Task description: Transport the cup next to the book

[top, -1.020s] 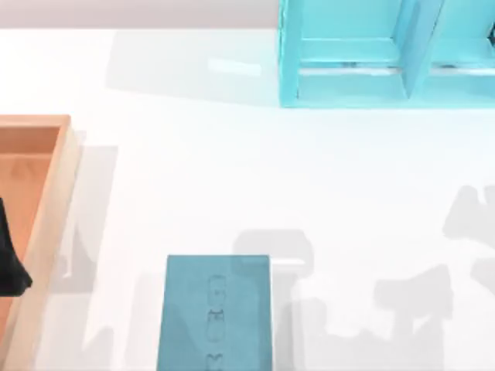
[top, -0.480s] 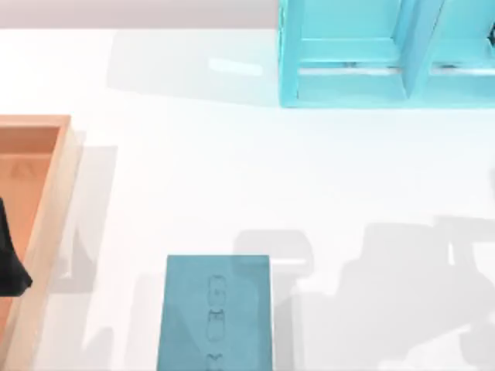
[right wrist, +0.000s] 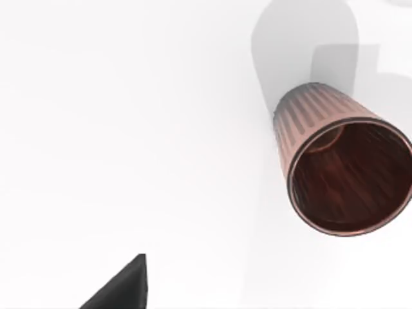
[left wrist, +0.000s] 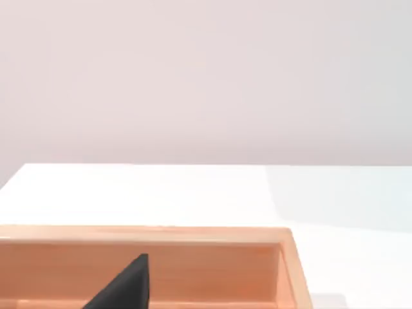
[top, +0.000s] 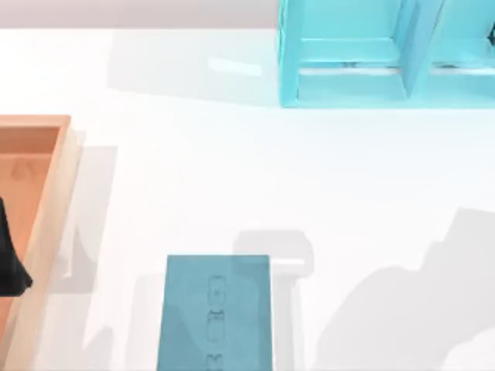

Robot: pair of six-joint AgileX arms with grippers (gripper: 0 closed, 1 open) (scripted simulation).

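The teal-blue book [top: 215,313] lies flat at the table's front edge, left of centre, its embossed letters running along the cover. The cup [right wrist: 344,168] is reddish-brown and ribbed; it stands on the white table in the right wrist view with its open mouth toward the camera. A black tip of my right gripper [right wrist: 121,286] shows well apart from the cup, touching nothing. My left gripper [left wrist: 123,287] hangs over the wooden tray [left wrist: 212,265], where it appears as a black shape [top: 9,263] at the left edge of the top view.
The orange-brown wooden tray [top: 56,193] runs along the table's left side. A bright cyan open shelf unit [top: 387,54] stands at the back right. A broad grey shadow [top: 418,309] lies on the white table to the right of the book.
The shadow on the table's right side has shifted and merged into one broad patch at the front right. Book, tray and the black shape at the left have not moved.
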